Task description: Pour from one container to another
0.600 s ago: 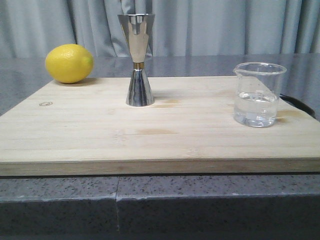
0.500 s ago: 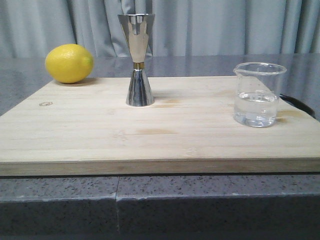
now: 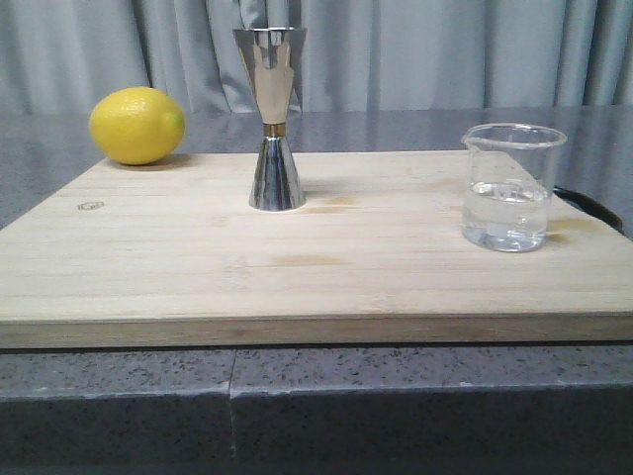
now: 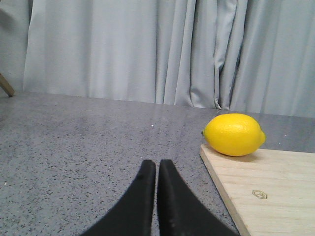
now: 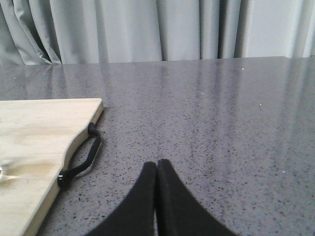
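Note:
The clear glass beaker [image 3: 508, 188], about half full of clear liquid, stands at the right of the wooden board [image 3: 316, 267]. Upright near the board's back middle is the polished steel jigger [image 3: 273, 119] with its gold waist band. Neither gripper shows in the front view. My left gripper [image 4: 157, 164] is shut and empty over the grey counter, off the board's left edge. Off the board's right edge, my right gripper [image 5: 156, 164] hangs shut and empty over the counter; only a sliver of the beaker [image 5: 4, 172] shows there.
A yellow lemon [image 3: 136, 125] [image 4: 234, 134] lies at the board's back left corner. A black handle loop [image 5: 81, 157] hangs off the board's right edge. Grey curtains close off the back, and the speckled counter [image 3: 316, 396] surrounds the board.

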`<action>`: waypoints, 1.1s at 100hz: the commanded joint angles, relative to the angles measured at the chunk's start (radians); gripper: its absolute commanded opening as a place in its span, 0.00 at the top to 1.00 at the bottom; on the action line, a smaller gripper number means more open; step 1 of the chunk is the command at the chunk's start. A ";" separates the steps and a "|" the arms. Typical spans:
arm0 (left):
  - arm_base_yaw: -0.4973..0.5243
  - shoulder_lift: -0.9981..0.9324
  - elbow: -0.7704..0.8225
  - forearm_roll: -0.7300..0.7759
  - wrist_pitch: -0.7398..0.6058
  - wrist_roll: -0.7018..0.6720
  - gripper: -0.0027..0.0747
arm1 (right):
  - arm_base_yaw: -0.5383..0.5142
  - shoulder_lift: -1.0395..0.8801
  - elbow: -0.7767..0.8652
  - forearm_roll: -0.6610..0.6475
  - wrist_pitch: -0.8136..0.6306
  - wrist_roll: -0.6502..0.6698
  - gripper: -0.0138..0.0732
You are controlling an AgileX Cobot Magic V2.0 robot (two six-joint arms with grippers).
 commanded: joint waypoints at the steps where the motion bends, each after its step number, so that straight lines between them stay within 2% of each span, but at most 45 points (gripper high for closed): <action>1: -0.007 -0.028 0.038 0.000 -0.078 -0.007 0.99 | -0.004 -0.019 0.029 -0.009 -0.084 -0.001 0.93; 95: -0.007 -0.028 0.038 0.000 -0.078 -0.007 0.99 | -0.004 -0.019 0.029 -0.009 -0.094 -0.001 0.93; 110: -0.007 -0.028 0.038 0.000 -0.078 -0.007 0.99 | -0.004 -0.019 0.029 -0.009 -0.170 -0.001 0.93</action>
